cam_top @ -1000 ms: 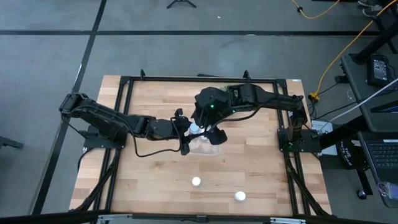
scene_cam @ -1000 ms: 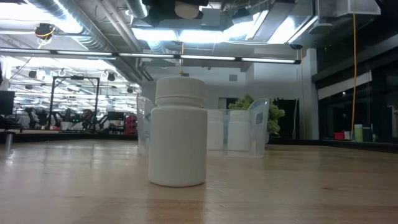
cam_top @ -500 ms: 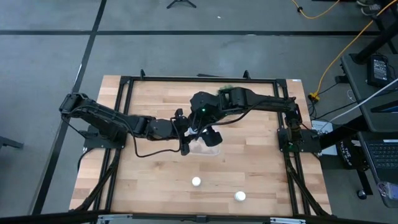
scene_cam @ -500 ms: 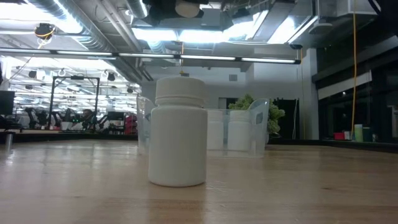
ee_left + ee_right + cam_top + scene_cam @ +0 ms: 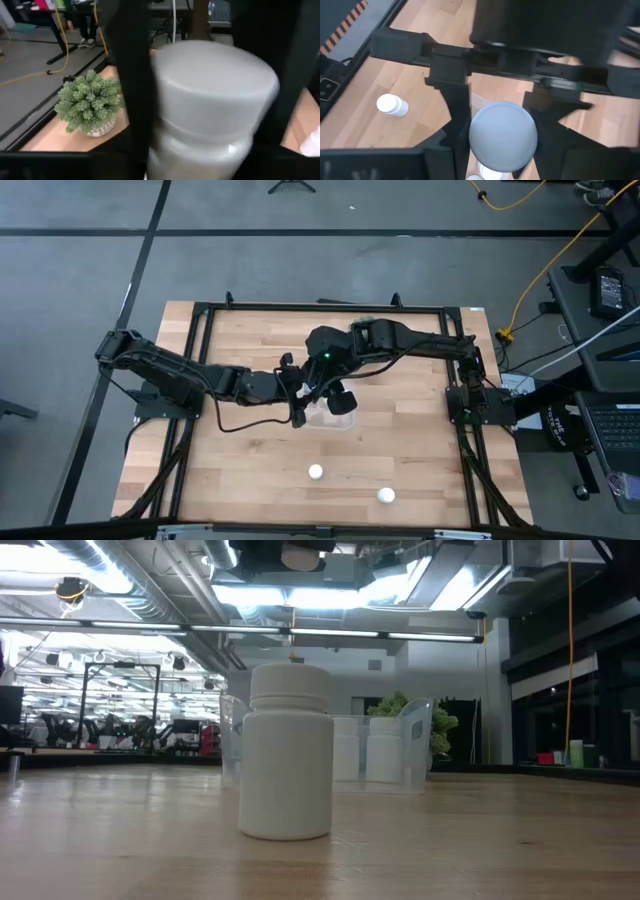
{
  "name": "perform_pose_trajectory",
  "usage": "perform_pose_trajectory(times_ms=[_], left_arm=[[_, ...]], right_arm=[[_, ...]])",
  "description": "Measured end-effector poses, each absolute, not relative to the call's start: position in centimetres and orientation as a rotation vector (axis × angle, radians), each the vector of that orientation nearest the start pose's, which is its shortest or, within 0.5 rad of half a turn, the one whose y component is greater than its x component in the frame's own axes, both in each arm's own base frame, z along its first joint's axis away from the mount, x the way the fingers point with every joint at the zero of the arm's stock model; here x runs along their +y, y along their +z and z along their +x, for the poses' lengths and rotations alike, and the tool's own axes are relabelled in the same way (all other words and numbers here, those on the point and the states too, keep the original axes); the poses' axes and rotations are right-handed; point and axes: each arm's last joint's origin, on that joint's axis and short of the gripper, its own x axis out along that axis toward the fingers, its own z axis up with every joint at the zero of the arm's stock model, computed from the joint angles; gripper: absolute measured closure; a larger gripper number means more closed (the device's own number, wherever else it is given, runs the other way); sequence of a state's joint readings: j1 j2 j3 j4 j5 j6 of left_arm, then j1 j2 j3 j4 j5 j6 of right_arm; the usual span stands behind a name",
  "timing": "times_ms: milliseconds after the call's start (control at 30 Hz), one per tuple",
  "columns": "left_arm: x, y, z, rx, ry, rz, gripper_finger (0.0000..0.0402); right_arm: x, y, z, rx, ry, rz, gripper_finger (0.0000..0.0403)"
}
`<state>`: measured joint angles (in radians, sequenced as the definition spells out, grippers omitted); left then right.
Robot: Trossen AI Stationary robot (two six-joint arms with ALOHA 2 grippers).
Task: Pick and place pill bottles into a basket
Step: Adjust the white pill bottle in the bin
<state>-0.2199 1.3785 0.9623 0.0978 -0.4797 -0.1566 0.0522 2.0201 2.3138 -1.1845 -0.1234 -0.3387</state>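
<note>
One white pill bottle is up in the air above the clear basket, and both grippers are shut on it. My left gripper reaches in from the table's left. My right gripper comes down on the bottle from the far right. The basket stands at mid-table with pill bottles upright inside it. Two more pill bottles stand on their bases near the table's near edge. One of them shows large in the low view. My left gripper has the bottle's body below the cap between its two fingers, coming nearly level from the table's left. The picture's lower edge cuts off the place of contact. The bottle stands upright, lifted clear. My right gripper pinches the bottle's round cap between its two fingers, one on each side. They slant down onto it from above and the far right. The bottle stays upright below them, above the basket.
A small green spiky plant in a pot stands near the table's far edge, behind the arms. A black frame runs round the wooden table. Bare wood lies between the basket and the two bottles at the near edge.
My right gripper has come down a little and toward the table's left, onto the bottle that my left gripper holds up, and has shut on its cap. The bottle has stayed in place above the basket.
</note>
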Motion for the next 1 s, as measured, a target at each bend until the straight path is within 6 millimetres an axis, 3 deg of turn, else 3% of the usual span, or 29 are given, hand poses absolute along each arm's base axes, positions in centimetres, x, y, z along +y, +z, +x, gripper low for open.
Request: perform_pose_trajectory(times_ms=[200,400,600,767,1000], left_arm=[[-5.2,28.9,30.1,0.286,0.294,-0.110,0.0142],[-5.2,27.9,29.7,0.376,0.317,-0.175,0.0131],[-5.0,27.8,29.1,0.405,0.402,-0.181,0.0133],[-4.7,30.0,26.9,0.348,0.471,-0.154,0.0133],[-4.2,34.6,21.8,0.190,0.476,-0.187,0.0133]], right_arm=[[2.4,39.6,41.0,0.870,0.277,-0.313,0.0249],[1.8,41.6,39.5,0.850,0.198,-0.381,0.0249],[1.0,42.3,38.4,0.870,0.142,-0.302,0.0249],[1.1,42.2,37.8,0.925,0.137,-0.270,0.0249],[1.4,42.0,38.7,0.867,0.179,-0.253,0.0249]])
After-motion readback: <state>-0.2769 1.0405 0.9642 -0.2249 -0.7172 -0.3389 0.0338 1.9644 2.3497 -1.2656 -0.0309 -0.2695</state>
